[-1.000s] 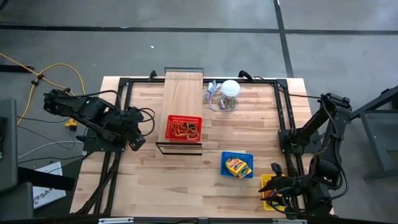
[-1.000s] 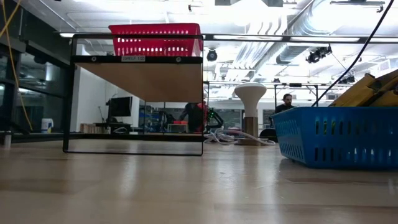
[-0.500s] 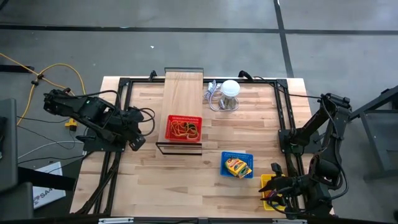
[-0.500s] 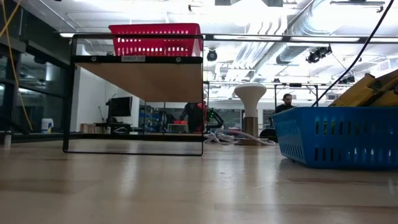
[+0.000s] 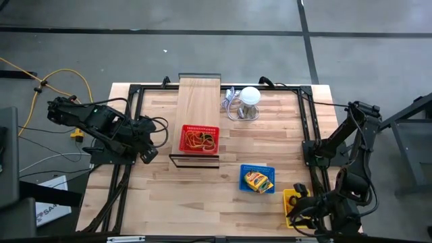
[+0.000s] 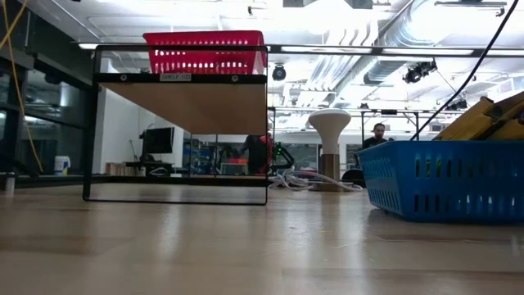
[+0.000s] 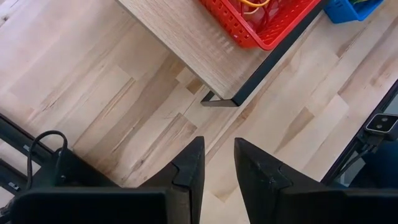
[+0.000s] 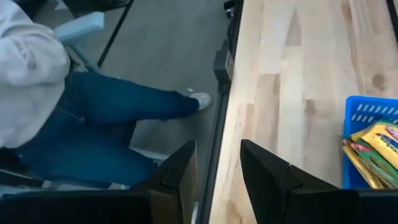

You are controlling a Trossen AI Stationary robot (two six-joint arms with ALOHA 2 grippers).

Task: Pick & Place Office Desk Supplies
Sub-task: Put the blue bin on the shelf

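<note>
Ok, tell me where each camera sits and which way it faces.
High: overhead, looking straight down; both arms show, left pincer, right pincer.
Low: table height, level across; no arm shows.
Left wrist: above the table, past its own pincer.
Right wrist: at the table edge, past its own pincer, a seated person beyond.
Shared: red basket, blue basket.
</note>
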